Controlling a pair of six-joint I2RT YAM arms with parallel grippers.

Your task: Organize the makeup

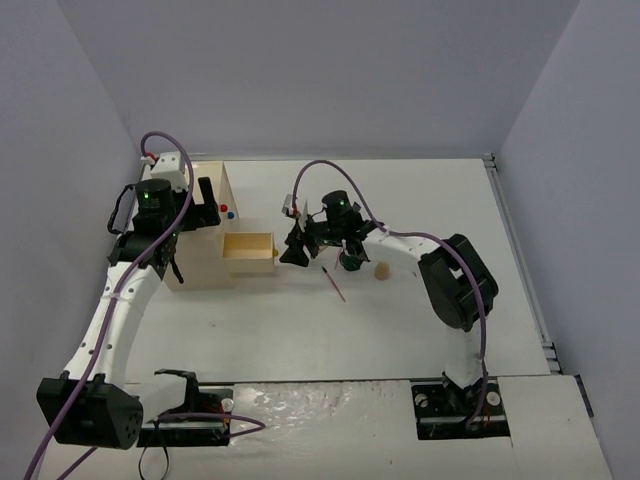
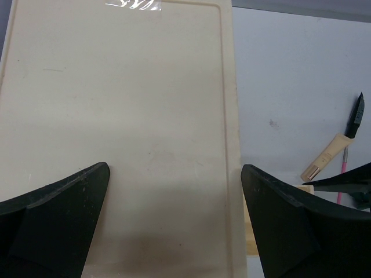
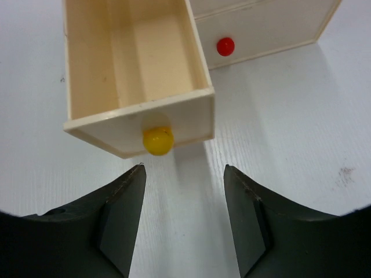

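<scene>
A thin pink pencil, a beige sponge and a dark round compact lie on the table right of the wooden box. In the left wrist view the pink pencil lies by a beige tube. My left gripper is open and empty over the box's flat top. My right gripper is open and empty just in front of the open drawer's yellow knob. The drawer looks empty.
The box's bottom drawer sticks out to the right. A shut drawer with a red knob sits beside it; red and blue knobs show from above. Grey walls enclose the white table.
</scene>
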